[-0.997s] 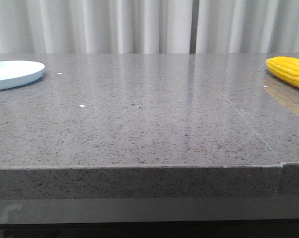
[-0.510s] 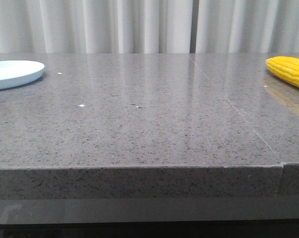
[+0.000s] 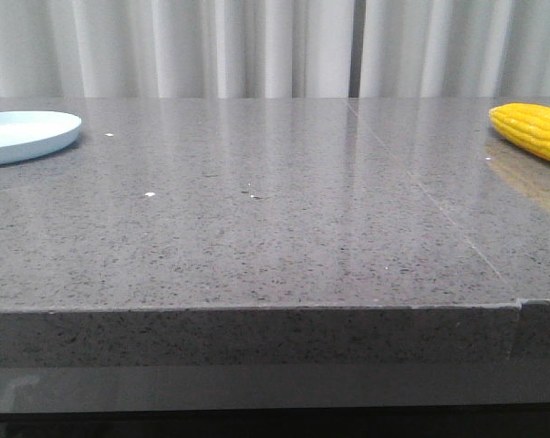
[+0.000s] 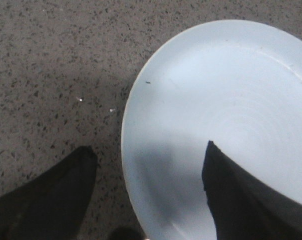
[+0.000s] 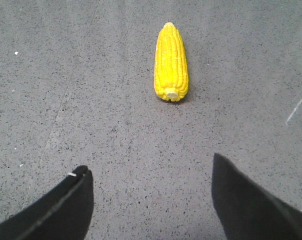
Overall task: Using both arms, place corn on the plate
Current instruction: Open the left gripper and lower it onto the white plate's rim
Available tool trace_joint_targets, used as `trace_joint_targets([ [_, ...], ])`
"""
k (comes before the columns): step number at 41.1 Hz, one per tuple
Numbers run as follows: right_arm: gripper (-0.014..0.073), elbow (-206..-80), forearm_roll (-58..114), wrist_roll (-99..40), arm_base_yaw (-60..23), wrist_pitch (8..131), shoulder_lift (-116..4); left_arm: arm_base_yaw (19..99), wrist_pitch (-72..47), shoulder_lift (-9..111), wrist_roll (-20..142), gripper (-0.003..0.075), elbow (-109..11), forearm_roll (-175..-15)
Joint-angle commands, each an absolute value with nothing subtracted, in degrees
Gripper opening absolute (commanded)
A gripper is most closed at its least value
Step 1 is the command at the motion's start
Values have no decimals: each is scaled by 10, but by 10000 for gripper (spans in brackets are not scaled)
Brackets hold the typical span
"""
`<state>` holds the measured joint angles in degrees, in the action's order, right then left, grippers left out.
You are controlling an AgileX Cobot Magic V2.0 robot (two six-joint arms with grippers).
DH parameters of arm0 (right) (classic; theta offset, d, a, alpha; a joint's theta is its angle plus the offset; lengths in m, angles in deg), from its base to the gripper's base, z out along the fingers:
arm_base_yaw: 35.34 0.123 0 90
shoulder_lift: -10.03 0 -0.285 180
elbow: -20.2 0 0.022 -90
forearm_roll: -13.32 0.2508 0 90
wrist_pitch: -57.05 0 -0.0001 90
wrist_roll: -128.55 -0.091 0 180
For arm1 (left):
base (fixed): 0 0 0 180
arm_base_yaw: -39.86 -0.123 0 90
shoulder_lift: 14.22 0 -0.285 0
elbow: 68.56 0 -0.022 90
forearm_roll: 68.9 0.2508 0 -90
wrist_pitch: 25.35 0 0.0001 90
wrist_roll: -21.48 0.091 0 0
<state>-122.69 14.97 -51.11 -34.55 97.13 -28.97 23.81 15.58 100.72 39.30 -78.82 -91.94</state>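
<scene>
pale pleated curtains hang behind a grey speckled stone tabletop, glossy enough to carry streaks of their reflection, with a thin seam running from its front edge on the right back toward the curtains. taking that seam as my landmark: the round shallow plate, white to very pale blue with a low raised rim, sits far to the left of it at the table's left edge, partly cut off by the front view. the bright yellow corn cob with rows of kernels lies far to the right of the seam at the table's right edge, flat on the stone, with a dim yellow reflection just in front of it. plate and corn are well apart, with a few white flecks on the stone between them.

my left gripper hangs over the plate's edge with its two dark fingers spread apart, one over the stone and the other over the plate's smooth inside, closed on nothing. my right gripper is also spread wide with nothing between its dark fingers; the corn lies ahead of it on the table, apart from both tips, its pale cut stub facing the gripper and its tapered tip pointing away.
</scene>
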Motion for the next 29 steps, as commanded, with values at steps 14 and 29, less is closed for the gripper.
trace_joint_targets([
  [14, 529, -1240, 143, -509, -348, 933, -296, 237, 103, 1024, 394, 422, -827, -937],
  [29, 529, -1240, 143, -509, -348, 933, -296, 237, 127, 1032, 394, 115, -827, -935],
])
